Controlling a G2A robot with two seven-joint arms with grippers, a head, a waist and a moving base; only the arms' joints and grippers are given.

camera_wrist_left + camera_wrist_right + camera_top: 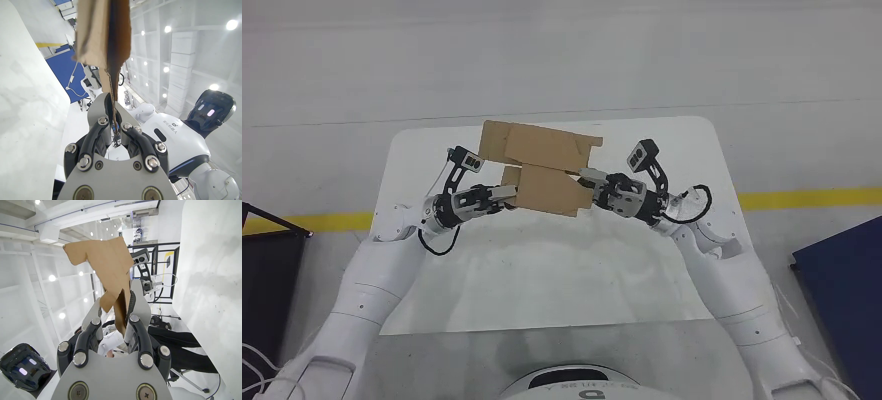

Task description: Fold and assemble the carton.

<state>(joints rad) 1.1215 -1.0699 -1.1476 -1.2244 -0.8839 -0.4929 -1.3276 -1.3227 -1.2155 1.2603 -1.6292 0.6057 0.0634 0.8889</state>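
A flattened brown carton (542, 165) hangs in the air over the far half of the white table (542, 290), its flaps spread toward the back. My left gripper (504, 193) is shut on the carton's left edge. In the left wrist view the corrugated edge of the carton (102, 37) is pinched between that gripper's (113, 109) pads. My right gripper (587, 185) is part open around the opposite edge. In the right wrist view the carton (105, 262) rises from between that gripper's (116, 308) fingers, with a folded flap filling the gap.
A yellow floor line (812, 198) runs past both sides of the table. A dark blue object (842, 270) stands off the table's right side and a black frame (262, 260) off its left. The table's near half lies bare below the arms.
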